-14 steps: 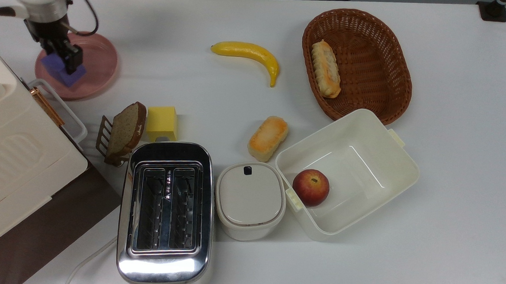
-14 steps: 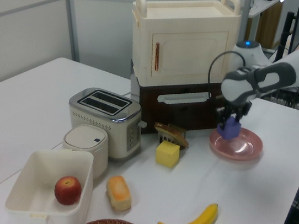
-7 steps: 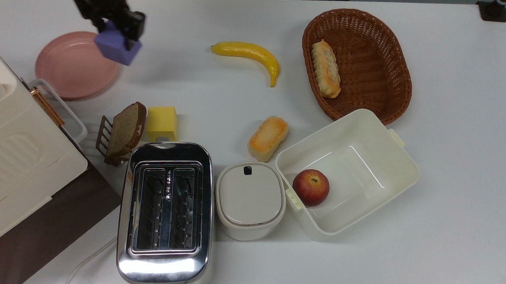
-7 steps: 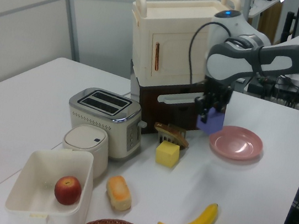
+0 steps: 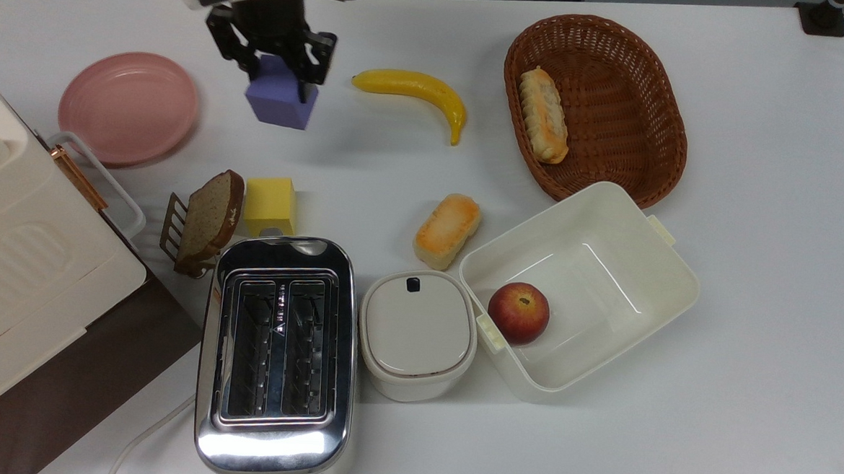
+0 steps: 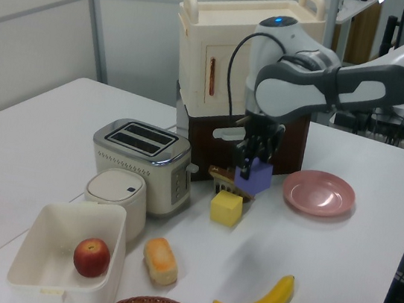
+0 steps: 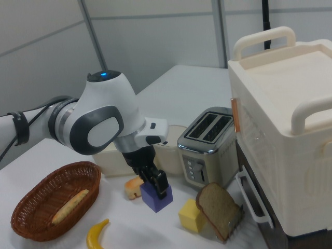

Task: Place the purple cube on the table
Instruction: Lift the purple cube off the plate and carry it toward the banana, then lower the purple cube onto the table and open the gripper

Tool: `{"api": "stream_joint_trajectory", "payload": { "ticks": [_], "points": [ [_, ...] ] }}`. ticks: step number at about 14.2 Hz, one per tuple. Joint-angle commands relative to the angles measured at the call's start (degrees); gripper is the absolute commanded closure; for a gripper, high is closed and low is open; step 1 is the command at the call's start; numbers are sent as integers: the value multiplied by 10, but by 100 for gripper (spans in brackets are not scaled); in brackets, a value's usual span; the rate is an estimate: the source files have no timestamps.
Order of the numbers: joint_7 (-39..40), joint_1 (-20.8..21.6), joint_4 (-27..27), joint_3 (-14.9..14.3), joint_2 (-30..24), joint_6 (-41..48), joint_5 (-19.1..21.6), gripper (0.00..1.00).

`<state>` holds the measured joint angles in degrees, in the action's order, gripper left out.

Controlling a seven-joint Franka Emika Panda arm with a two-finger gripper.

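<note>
Purple cube (image 5: 281,100) clamped in gripper (image 5: 278,78), carried aloft between pink plate (image 5: 127,106) and banana (image 5: 415,92); we judge lowering to the table (image 5: 755,211) comes next.

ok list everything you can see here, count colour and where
cube: 1, purple, in the gripper, between plate and banana
plate: 1, pink, top view's left
banana: 1, yellow, centre back
basket: 1, brown, holds a bread roll
bun: 1, orange, centre
tub: 1, cream, holds a red apple
lidded pot: 1, cream, beside toaster
toaster: 1, chrome, front
block: 1, yellow, by toaster
bread slice: 1, brown, in rack
cabinet: 1, cream
table: 1, white
gripper: 1, black, shut on cube
</note>
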<state>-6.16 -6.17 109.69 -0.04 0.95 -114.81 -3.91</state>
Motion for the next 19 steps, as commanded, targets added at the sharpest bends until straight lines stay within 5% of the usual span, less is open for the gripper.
{"api": "stream_joint_trajectory", "payload": {
  "ticks": [1,6,7,8,14,19],
  "points": [
    [6,39,-8,-8,19,18,9,100],
    [13,56,-8,-7,46,17,7,99],
    [14,55,-9,-7,46,17,7,59],
    [9,56,-9,-7,46,18,7,1],
    [6,57,-12,-7,43,19,2,0],
    [8,50,-89,-10,34,94,-1,0]
  ]
}}
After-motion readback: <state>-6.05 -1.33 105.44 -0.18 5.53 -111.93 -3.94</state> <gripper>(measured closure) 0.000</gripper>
